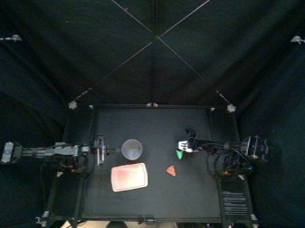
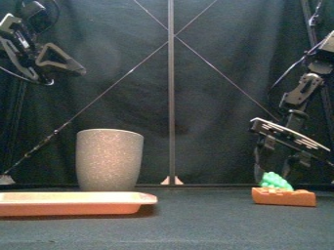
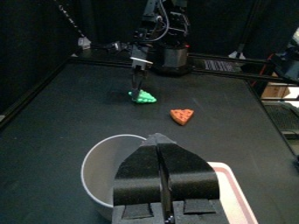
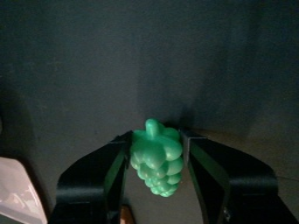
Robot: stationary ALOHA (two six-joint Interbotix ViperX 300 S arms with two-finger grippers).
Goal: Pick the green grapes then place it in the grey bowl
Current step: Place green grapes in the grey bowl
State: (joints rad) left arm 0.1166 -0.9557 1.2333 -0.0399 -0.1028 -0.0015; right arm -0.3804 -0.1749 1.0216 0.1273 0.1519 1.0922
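The black left arm (image 1: 53, 151) hangs high at its own side, its black two-jawed left tool (image 3: 162, 140) pressed closed. The black right arm (image 2: 303, 93) bends down low, the right tool (image 4: 156, 138) pointing downward with jaws closed on the green grapes.

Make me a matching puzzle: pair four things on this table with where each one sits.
Things:
1. green grapes
2. grey cup
3. pink tray
4. orange toy

Places:
a. nearest the front edge of the table
b. between the jaws of the right hand
c. just behind the tray
d. right of the tray

Pairs: 1b, 2c, 3a, 4d.
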